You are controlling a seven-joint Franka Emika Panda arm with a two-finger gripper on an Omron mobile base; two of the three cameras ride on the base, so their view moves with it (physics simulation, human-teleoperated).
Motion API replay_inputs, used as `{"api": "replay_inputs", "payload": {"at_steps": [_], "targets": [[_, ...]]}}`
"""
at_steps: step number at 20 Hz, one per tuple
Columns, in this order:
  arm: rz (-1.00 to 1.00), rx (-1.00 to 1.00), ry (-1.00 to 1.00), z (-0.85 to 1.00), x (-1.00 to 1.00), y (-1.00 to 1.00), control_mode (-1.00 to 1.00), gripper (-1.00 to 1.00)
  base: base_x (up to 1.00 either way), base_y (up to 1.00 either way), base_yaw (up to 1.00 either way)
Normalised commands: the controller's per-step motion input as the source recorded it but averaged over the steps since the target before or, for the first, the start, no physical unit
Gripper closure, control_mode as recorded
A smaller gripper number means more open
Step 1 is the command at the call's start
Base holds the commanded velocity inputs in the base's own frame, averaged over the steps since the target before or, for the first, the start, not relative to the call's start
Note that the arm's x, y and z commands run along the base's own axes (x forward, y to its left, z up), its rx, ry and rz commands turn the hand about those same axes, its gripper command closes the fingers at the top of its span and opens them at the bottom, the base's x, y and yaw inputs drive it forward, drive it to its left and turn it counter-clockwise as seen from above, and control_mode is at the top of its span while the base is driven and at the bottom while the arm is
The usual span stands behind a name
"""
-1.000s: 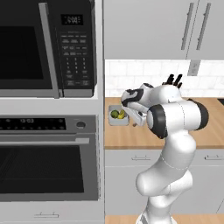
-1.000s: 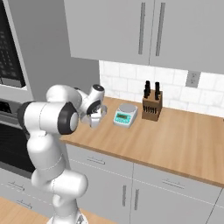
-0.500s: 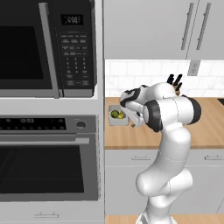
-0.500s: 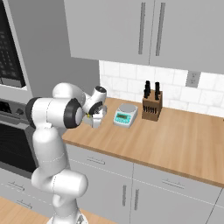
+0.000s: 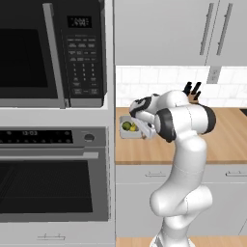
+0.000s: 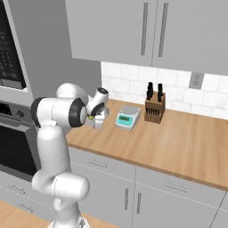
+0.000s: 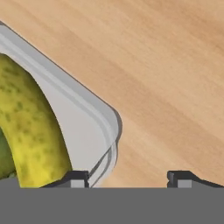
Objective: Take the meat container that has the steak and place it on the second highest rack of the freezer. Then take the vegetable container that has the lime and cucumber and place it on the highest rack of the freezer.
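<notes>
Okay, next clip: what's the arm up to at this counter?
The white arm is bent low over the counter beside the oven, with its gripper at the small grey tray holding a lime and a cucumber. In the hand view the fingertips straddle the tray's corner wall, one inside and one outside, with a gap around the rim. The tray sits on the wood, not yet lifted.

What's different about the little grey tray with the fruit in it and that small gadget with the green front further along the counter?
The vegetable container is a plain light-grey open tray with upright sides, holding green and yellowish produce; the kitchen scale is a closed white block with a round plate on top and a teal front. The tray sits right under the robot's gripper; the scale stands apart, untouched, nearer the knife block. Both are small and rest on the wooden counter.
</notes>
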Motion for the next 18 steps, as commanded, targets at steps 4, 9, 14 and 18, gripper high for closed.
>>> {"api": "replay_inputs", "payload": {"at_steps": [4, 9, 14, 18], "targets": [[0.0, 0.0, 0.0, -0.19, 0.05, -0.05, -1.0, -1.0, 0.0, 0.0, 0.0], [0.0, 0.0, 0.0, -0.11, 0.0, -0.12, -1.0, -1.0, 0.0, 0.0, 0.0], [0.0, 0.0, 0.0, -0.35, 0.04, -0.07, -1.0, -1.0, 0.0, 0.0, 0.0], [0.0, 0.0, 0.0, -0.58, 0.05, 0.0, -1.0, -1.0, 0.0, 0.0, 0.0]]}}
